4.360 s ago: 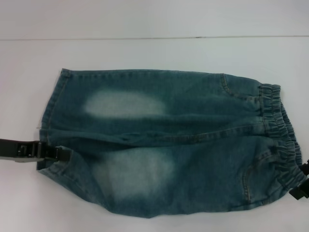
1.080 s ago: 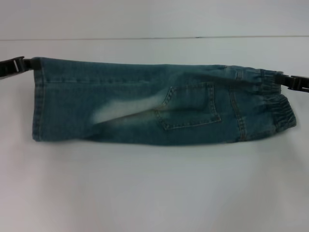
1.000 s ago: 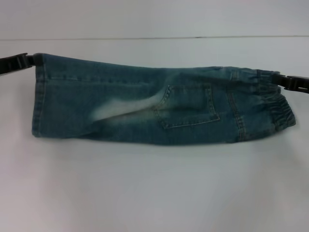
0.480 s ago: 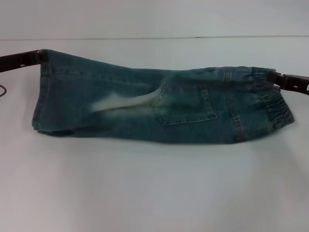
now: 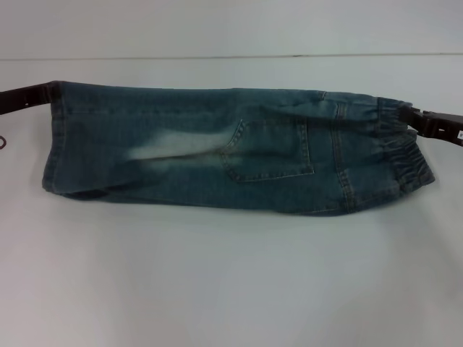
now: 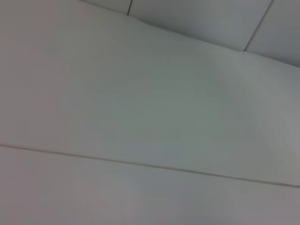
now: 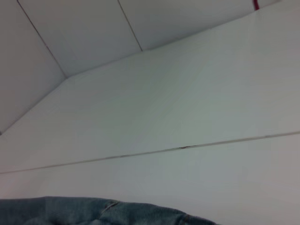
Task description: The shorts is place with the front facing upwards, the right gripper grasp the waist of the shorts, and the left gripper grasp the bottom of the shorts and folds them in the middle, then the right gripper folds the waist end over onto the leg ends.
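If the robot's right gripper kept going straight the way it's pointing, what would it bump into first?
The right gripper points inward across the table, toward the robot's left. It is already at the stretchy waistband of the shorts, so it would likely push into that denim first. Depth is hard to judge, though.

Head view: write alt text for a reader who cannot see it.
Denim shorts, folded lengthwise with a back pocket facing up, lie across a white table. The left end effector is at the leg end's far corner and the right end effector at the elastic waist.
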Robot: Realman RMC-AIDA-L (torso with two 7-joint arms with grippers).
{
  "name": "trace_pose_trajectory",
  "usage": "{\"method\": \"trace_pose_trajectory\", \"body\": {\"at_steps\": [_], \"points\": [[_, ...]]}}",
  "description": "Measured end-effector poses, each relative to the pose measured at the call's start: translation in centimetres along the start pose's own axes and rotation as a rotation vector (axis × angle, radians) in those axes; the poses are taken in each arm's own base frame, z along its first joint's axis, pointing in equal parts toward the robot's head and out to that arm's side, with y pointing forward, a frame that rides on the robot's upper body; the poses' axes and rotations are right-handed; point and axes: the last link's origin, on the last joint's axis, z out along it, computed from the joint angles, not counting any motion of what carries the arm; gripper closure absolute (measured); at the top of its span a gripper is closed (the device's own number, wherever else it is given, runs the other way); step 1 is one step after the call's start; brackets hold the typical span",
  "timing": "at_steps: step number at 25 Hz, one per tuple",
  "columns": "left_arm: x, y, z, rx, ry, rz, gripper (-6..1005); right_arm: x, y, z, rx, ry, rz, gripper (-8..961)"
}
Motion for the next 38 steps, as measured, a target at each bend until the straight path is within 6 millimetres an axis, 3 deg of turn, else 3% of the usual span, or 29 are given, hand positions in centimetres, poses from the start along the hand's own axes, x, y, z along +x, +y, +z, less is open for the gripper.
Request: {"method": "trace_pose_trajectory", "body": {"at_steps": [8,13,22,30,33,36,38], "points": [[-0.5,-0.1,0.2,0.018,-0.008,0.009,949,-0.5,0.1,0.1,0.0,-0.022,-0.003,927],[-0.4,0.9,0.4,-0.024,-0.014,0.033,914,-0.4,0.2,0.2,-0.003,-0.015,0.004,927],[-0.3,0.7,0.3,0.0,0.018,0.026,850,-0.1,0.0,0.0,-0.002,-0.007,0.01,754],[-0.9,1.0,-0.4,-0.055,0.022,0.038,564,-0.7,-0.5,-0.6,0.002,0.013,0.016,584],[-1.0,1.6,-1.2,-0.136,0.056,0.065,422,-1.5,-0.8,-1.3,-0.012,0.022,0.015,435],[-1.3,2.5,-2.4,-0.245,0.085,0.109,188,-2.4,-1.1,-2.5,-0.045,0.029,0.023,291],[-1.6,3.3,-3.2,-0.316,0.089,0.144,135,-3.2,-1.3,-3.5,-0.065,0.03,0.026,201]]}}
